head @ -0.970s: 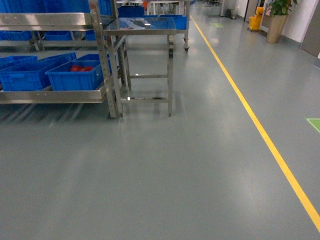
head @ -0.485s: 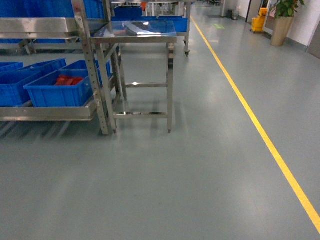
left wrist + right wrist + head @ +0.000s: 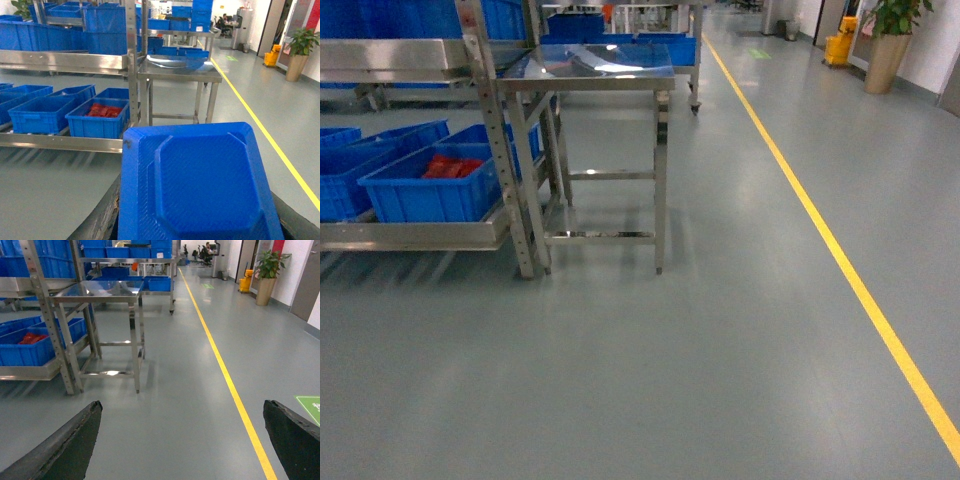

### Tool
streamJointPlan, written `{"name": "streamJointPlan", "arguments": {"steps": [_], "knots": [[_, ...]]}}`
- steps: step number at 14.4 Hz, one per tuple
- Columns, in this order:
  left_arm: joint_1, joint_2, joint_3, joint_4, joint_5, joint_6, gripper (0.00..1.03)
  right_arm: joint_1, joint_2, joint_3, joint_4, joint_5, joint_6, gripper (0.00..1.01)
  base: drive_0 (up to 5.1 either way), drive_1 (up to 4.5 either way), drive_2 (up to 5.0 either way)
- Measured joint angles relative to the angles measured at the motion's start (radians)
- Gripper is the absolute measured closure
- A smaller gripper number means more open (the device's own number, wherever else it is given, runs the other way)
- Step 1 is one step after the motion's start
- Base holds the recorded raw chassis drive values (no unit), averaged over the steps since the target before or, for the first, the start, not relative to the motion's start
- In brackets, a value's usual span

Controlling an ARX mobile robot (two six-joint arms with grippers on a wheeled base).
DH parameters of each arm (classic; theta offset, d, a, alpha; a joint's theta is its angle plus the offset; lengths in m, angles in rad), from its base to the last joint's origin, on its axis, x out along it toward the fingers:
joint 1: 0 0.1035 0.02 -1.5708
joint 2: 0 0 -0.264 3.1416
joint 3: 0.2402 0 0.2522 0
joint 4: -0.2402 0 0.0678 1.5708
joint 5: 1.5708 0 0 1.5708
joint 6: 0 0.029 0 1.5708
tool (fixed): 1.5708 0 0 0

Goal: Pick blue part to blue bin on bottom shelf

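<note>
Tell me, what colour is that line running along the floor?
Yellow. The floor line shows best in the head view, running beside the small steel table.

Open grey floor ahead and to the right, past the yellow line. At left, bottom shelf crowded with blue bins right up to its front rim; perforated upright at its right corner. Just beside it, small steel table, open between the legs, crossbars low down.
</note>
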Motion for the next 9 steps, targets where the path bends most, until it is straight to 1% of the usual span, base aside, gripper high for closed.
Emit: {"name": "streamJointPlan", "arguments": {"steps": [9], "knots": [[0.000, 0.000, 0.000, 0.003, 0.000, 0.000, 0.59, 0.000, 0.000, 0.000, 0.001, 0.000, 0.000, 0.03, 0.0, 4.26, -4.2]]}}
